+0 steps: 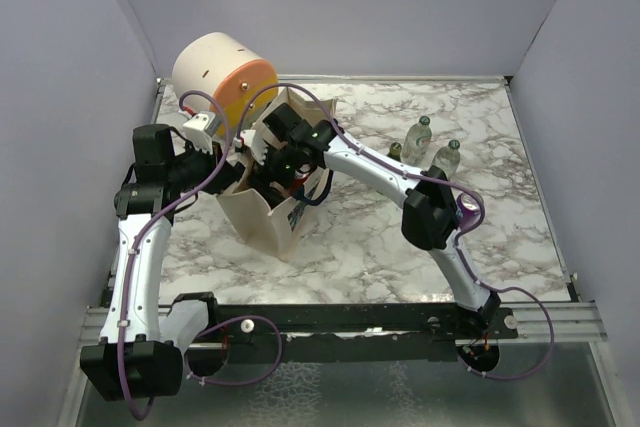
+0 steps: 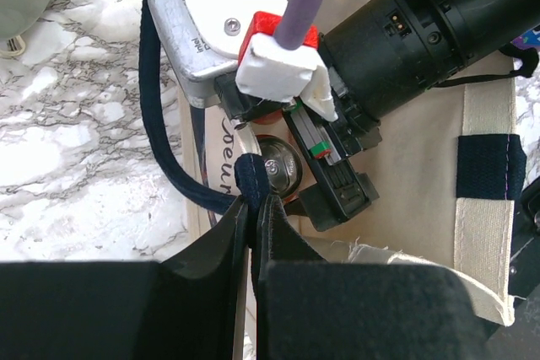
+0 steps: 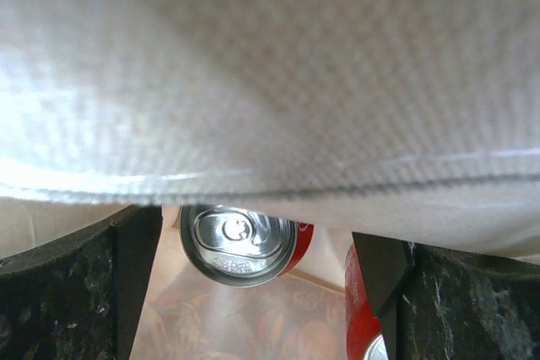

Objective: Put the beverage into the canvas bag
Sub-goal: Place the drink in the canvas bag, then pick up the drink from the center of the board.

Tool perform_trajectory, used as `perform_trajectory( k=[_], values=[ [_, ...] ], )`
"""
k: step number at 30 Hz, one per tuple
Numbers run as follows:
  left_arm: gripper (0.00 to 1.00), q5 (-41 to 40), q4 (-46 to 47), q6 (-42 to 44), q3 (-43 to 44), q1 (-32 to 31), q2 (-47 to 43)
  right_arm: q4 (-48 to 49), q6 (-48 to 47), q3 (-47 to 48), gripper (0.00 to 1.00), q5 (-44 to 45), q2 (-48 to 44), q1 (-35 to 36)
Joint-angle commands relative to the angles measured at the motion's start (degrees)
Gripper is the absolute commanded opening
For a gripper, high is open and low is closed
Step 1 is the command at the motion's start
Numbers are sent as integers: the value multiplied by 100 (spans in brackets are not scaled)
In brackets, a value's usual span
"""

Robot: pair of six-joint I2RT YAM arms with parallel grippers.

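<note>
My right gripper [image 3: 257, 288] is down inside the canvas bag [image 1: 268, 225] with its jaws spread wide. The beverage can [image 3: 240, 246] sits just below, between them and apparently free of both. My left gripper [image 2: 255, 229] is pressed together on the navy strap [image 2: 160, 124]. The can looks rigid, smooth and slippery, so I'd grip its sidewall mid-height, never the rim.

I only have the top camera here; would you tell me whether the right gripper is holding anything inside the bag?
Observer: No, the right gripper is open; a red can sits below it, ungripped.
Operator: Thanks. And the left gripper?
Observer: The left gripper is shut on the navy handle of the bag.
Operator: Any other drink in there?
Observer: Yes, the right wrist view shows a second red can to the first one's right.
</note>
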Motion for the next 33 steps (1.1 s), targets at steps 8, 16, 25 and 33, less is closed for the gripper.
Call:
perform_trajectory(
  k=[8,16,25,33],
  values=[
    [0,259,78,-32,-79,21,-53,578,4,-162,92,-149,-682,-36],
    [0,108,125,-62,-66,21,-18,703,42,-116,92,-73,-892,-111],
    [0,214,155,96,-12,23,33,824,77,-65,92,67,-1172,-281],
    [0,276,-45,397,263,21,320,889,109,213,92,179,-1405,-458]
  ],
)
